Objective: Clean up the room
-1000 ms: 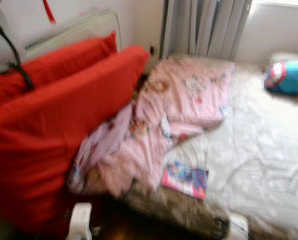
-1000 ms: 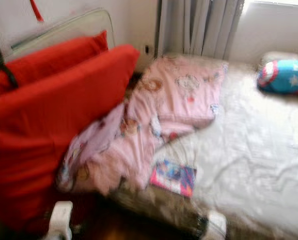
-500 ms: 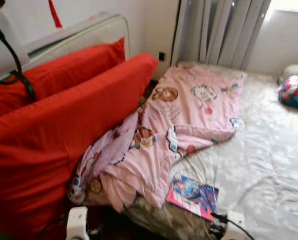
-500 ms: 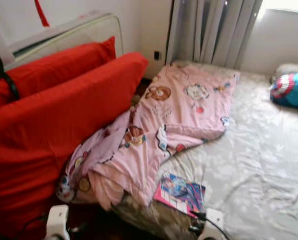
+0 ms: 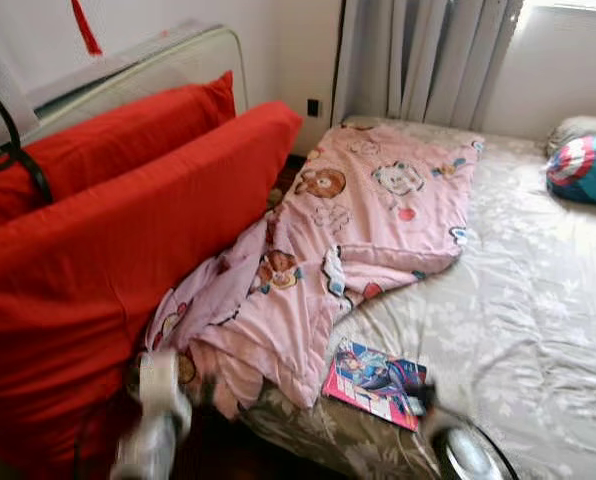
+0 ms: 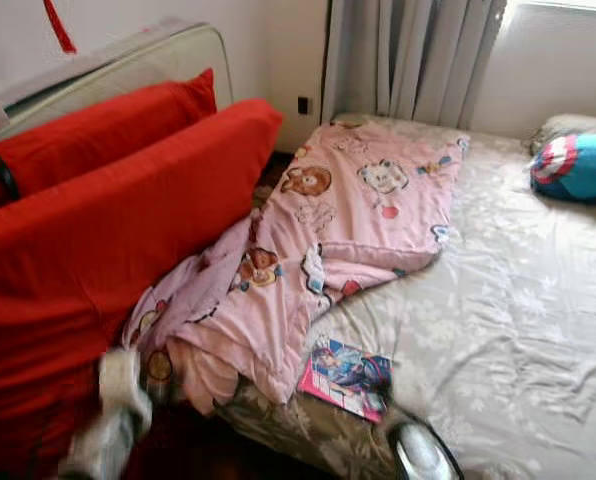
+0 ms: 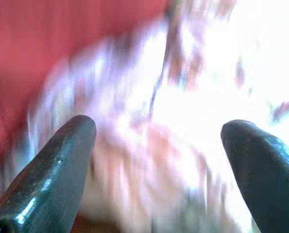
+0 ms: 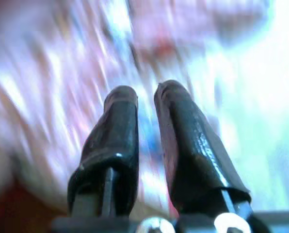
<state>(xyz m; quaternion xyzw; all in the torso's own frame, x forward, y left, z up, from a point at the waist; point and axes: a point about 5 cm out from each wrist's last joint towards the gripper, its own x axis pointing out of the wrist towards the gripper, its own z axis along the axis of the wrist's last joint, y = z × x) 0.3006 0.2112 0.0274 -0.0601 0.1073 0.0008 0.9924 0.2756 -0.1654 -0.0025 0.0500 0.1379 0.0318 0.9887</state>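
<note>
Pink cartoon blanket [image 5: 378, 215] beside colourful magazine [image 5: 374, 381], no legible writing.

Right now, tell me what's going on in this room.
The robot stands at the foot of a bed, both arms raised low in front. Its left gripper is open, pointed at the crumpled pink blanket beside the red cushions. Its right gripper is shut, holding nothing, near the magazine. A blue pillow lies at the far side.

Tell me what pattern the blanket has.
Pink blanket with cartoon animal prints, clearest in the left eye view.
</note>
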